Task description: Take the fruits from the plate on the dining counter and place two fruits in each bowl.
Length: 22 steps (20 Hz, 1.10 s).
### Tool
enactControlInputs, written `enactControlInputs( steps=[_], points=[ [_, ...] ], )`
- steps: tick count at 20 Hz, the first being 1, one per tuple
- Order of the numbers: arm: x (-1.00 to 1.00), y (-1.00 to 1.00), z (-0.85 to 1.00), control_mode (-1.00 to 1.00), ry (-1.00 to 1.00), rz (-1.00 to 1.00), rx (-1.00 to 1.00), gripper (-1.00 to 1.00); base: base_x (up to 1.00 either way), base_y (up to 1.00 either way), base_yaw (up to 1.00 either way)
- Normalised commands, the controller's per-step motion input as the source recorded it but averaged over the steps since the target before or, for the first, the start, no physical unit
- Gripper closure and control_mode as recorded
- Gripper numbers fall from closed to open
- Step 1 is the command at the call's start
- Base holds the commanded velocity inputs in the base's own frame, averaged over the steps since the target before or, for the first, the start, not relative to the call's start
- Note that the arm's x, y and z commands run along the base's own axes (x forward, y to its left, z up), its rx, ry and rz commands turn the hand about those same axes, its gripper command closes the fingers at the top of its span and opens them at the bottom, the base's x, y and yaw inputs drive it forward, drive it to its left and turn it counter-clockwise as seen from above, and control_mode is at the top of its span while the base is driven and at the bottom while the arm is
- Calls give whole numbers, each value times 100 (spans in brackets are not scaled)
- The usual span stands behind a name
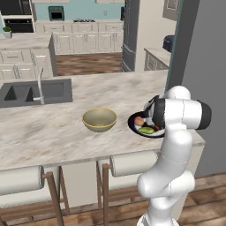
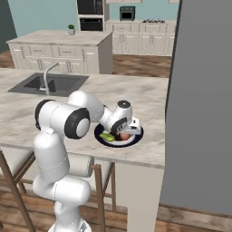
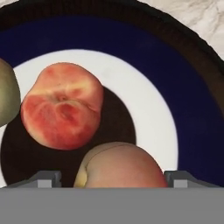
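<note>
On the dining counter [image 1: 53, 132] lies the dark navy plate [image 1: 132, 124] [image 2: 137, 137] [image 3: 192, 109] with fruits on it. My gripper [image 2: 129, 131] [image 3: 113, 177] hangs low over the plate, open, one fingertip on each side of a pale orange fruit [image 3: 120, 166]. Beyond it lies a reddish fruit [image 3: 61, 105] [image 1: 139, 120] [image 2: 124, 135]. A green oblong fruit [image 1: 146, 130] [image 2: 108, 136] [image 3: 6, 94] lies at the plate's near side. The tan-yellow bowl [image 1: 99, 119] stands empty to the left of the plate. The hand can be seen over the plate in the left base view.
A sink [image 1: 31, 92] with a faucet [image 1: 40, 86] is set into the counter's far left. A tall grey wall [image 2: 199, 113] rises close to the right of the plate. Stools [image 1: 132, 162] stand under the counter's front edge.
</note>
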Motion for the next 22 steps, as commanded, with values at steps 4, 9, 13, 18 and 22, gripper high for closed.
enactControlInputs(
  steps=[4, 9, 13, 18, 22],
  points=[
    [0, 0, 0, -100, 0, 0, 0, 100, 0, 0, 0],
    [-1, 0, 0, -100, 0, 0, 0, 100, 0, 0, 0],
    [-31, 24, 69, -100, 0, 0, 0, 100, 0, 0, 0],
    [-77, 73, 96, -100, -17, 2, 0, 100, 0, 0, 0],
    [-59, 100, 75, -100, -16, 11, -4, 100, 0, 0, 0]
  ],
)
